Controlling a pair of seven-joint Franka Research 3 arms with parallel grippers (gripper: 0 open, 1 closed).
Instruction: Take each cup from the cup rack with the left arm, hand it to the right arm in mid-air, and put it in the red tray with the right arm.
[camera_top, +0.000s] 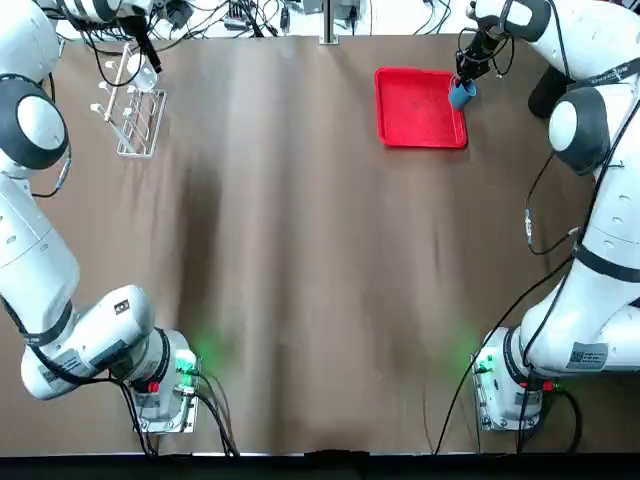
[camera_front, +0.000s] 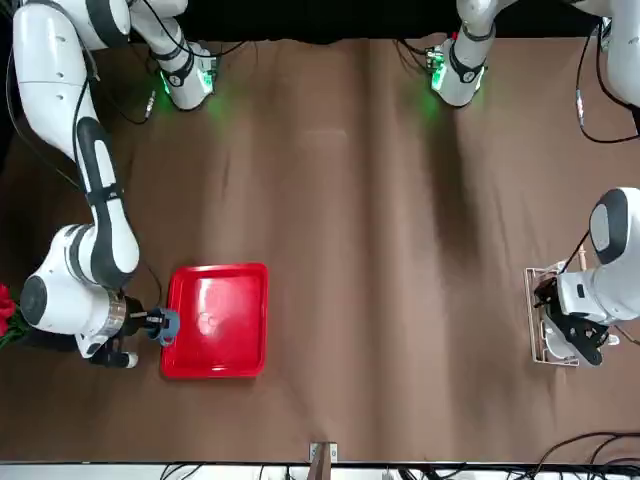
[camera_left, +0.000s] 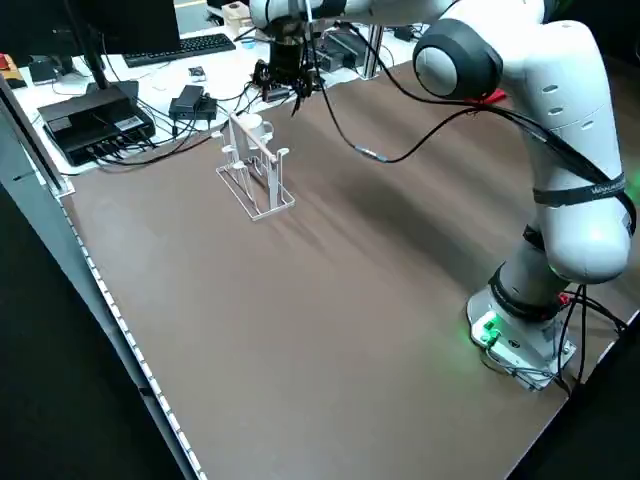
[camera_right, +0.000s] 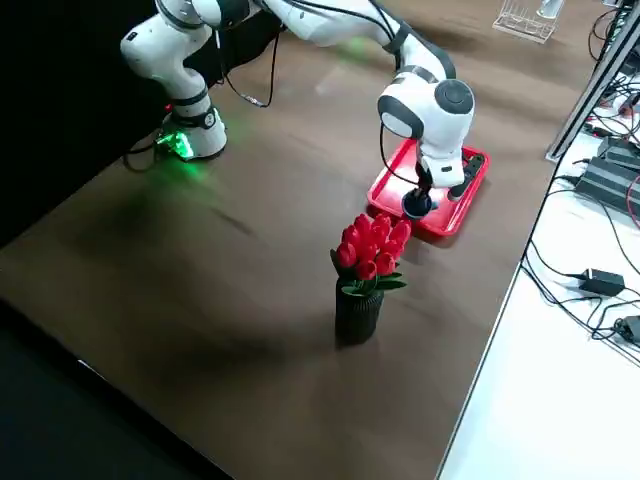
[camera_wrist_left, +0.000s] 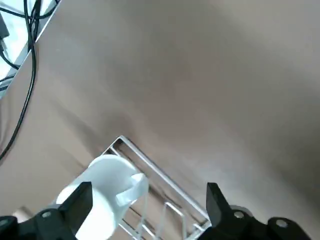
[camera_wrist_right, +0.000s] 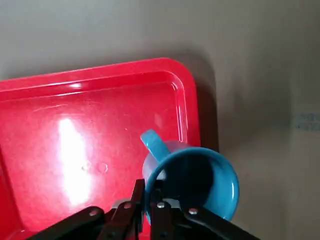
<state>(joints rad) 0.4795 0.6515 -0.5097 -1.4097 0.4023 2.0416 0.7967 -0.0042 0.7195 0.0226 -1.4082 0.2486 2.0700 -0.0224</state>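
Currently, the light blue cup (camera_wrist_right: 220, 182) is clamped by its wall in the right end effector (camera_wrist_right: 145, 187), held above the outer edge of the red tray (camera_wrist_right: 100, 140) on the counter (camera_top: 290, 250). The white cup (camera_wrist_left: 107, 192) is seen on the cup rack (camera_wrist_left: 165, 200). The left end effector (camera_wrist_left: 150, 202) is poised over the rack, its fingers spread apart, near the white cup.

Table (camera_top: 300, 250), brown surface, broad, faintly streaked; on it: one red tray (camera_top: 420, 110), rectangular, rounded corners, lying flat; one wire cup rack (camera_top: 142, 125), toward the left side; one dark ribbed vase (camera_right: 357, 316), upright, with red flowers (camera_right: 372, 247), right of the tray
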